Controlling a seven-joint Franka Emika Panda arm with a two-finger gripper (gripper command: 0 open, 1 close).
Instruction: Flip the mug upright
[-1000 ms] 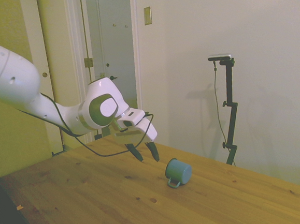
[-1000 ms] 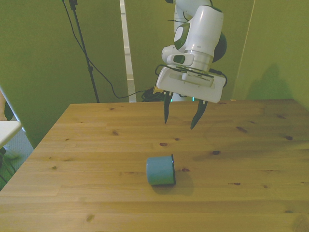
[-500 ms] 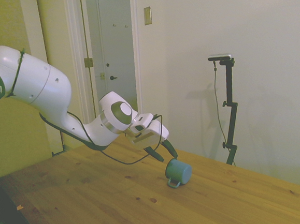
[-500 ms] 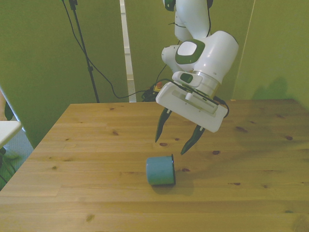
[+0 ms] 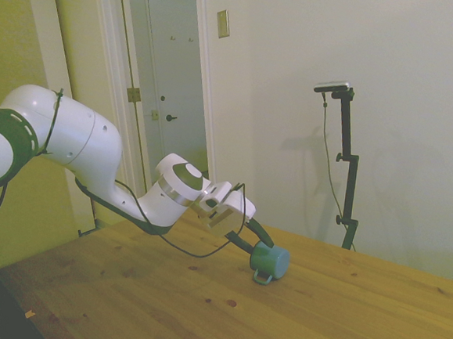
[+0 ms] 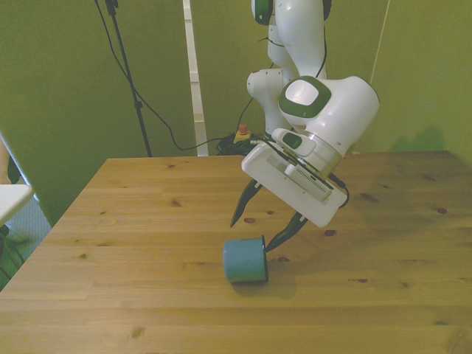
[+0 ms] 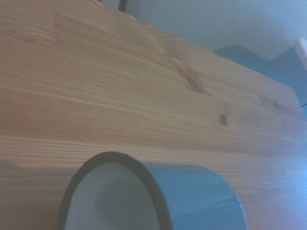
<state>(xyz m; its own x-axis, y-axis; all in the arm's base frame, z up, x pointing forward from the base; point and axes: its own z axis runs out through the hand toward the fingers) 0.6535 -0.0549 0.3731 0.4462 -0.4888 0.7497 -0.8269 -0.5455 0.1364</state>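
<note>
The teal-blue mug (image 6: pixel 245 259) lies on its side on the wooden table (image 6: pixel 133 243), its closed bottom toward the left in the front view. From the side, the mug (image 5: pixel 270 261) shows its loop handle resting on the table. My gripper (image 6: pixel 255 232) is open and tilted low, its dark fingertips just behind the mug's open end, one to each side of the rim. The fingertips (image 5: pixel 246 243) nearly touch the mug in the side view. Up close, the wrist view shows the mug's rim and pale inside (image 7: pixel 115 196).
A door and a white door frame (image 5: pixel 130 91) stand behind the arm in the side view. A white object (image 6: pixel 11 199) juts in at the front view's left edge, beside the table.
The arm has lowered and reached toward the mug; the open fingers moved from well above the table down to the mug's open end. The mug has not moved.
</note>
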